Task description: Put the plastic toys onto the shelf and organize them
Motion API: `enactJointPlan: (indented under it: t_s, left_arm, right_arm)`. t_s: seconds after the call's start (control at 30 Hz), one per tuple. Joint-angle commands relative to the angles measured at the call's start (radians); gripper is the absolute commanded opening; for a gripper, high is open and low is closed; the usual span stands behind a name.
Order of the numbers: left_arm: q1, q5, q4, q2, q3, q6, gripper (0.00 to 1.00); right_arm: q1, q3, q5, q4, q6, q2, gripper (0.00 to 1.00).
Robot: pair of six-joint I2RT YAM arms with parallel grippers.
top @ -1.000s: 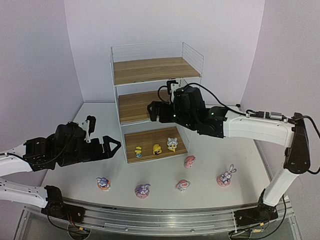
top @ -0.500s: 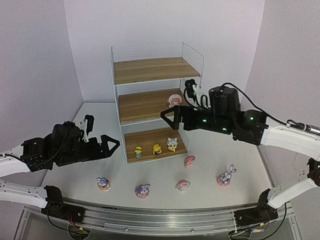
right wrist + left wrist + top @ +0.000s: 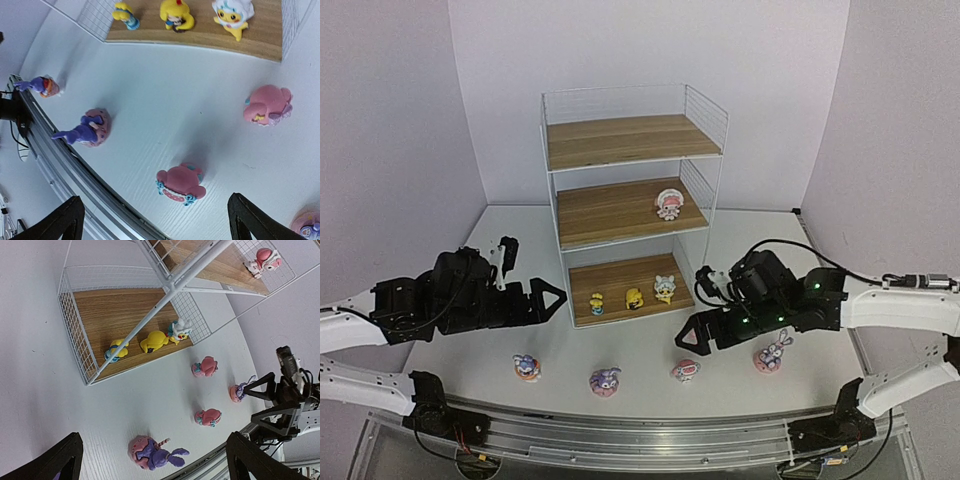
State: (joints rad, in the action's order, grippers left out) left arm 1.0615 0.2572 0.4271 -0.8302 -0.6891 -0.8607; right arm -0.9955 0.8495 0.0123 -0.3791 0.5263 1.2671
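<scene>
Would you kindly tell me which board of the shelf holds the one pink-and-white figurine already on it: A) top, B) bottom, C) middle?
C: the pink-and-white figurine stands near the right end of the middle board; the bottom board holds only the three yellowish toys.

Right gripper [image 3: 154,200]: fingers apart.
Pink figurine [image 3: 181,183] lies just ahead, between the fingertips [image 3: 72,206]; three yellowish figurines [image 3: 176,12] stand well ahead on the shelf [image 3: 200,39].
</scene>
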Motion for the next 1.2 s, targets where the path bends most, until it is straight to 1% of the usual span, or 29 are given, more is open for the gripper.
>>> enactJointPlan:
  t_s: [0.0,0.07,0.13,0.2,0.23,0.3,0.43,0.6,0.63,0.7,0.8,0.93,1.03,1.1,1.17]
  left_arm:
    - [0.002,-0.012,-0.044,-0.022,0.006,0.019,1.00]
    - [0.002,-0.012,-0.048,-0.027,0.013,0.018,1.00]
    - [0.002,-0.016,-0.056,-0.026,0.019,0.021,1.00]
    - [0.002,-0.024,-0.066,-0.024,0.024,0.032,1.00]
    - [0.002,-0.029,-0.073,-0.024,0.029,0.042,1.00]
    - [0.002,-0.033,-0.081,-0.024,0.032,0.050,1.00]
    - [0.002,-0.045,-0.087,-0.029,0.040,0.052,1.00]
    - [0.002,-0.051,-0.094,-0.026,0.049,0.052,1.00]
    - [0.002,-0.052,-0.094,-0.025,0.049,0.053,1.00]
    - [0.002,-0.055,-0.094,-0.024,0.049,0.056,1.00]
    - [0.001,-0.060,-0.094,-0.028,0.048,0.062,1.00]
    - [0.001,-0.062,-0.098,-0.033,0.048,0.067,1.00]
    - [0.002,-0.064,-0.101,-0.040,0.040,0.071,1.00]
    - [0.002,-0.064,-0.101,-0.044,0.036,0.074,1.00]
    - [0.002,-0.065,-0.104,-0.049,0.034,0.075,1.00]
  right_arm:
    - [-0.006,0.002,-0.057,-0.008,0.083,0.093,0.97]
    - [-0.015,0.010,-0.058,0.001,0.092,0.156,0.96]
    - [-0.038,0.028,-0.031,0.001,0.039,0.216,0.93]
    - [-0.079,0.044,0.000,-0.001,-0.087,0.263,0.93]
    - [-0.098,0.045,-0.001,0.000,-0.165,0.279,0.95]
    - [-0.115,0.055,-0.068,-0.002,-0.264,0.305,0.98]
    - [-0.118,0.072,-0.170,0.009,-0.382,0.346,0.98]
    - [-0.119,0.085,-0.219,0.006,-0.503,0.405,0.98]
    - [-0.119,0.084,-0.212,0.008,-0.525,0.407,0.98]
    - [-0.119,0.093,-0.125,0.006,-0.593,0.403,0.97]
    - [-0.120,0.099,-0.096,0.003,-0.624,0.389,0.95]
    - [-0.120,0.100,-0.086,-0.006,-0.640,0.396,0.88]
    - [-0.120,0.122,-0.117,-0.027,-0.641,0.424,0.81]
    - [-0.120,0.128,-0.116,-0.035,-0.641,0.435,0.73]
    - [-0.120,0.132,-0.110,-0.040,-0.643,0.440,0.61]
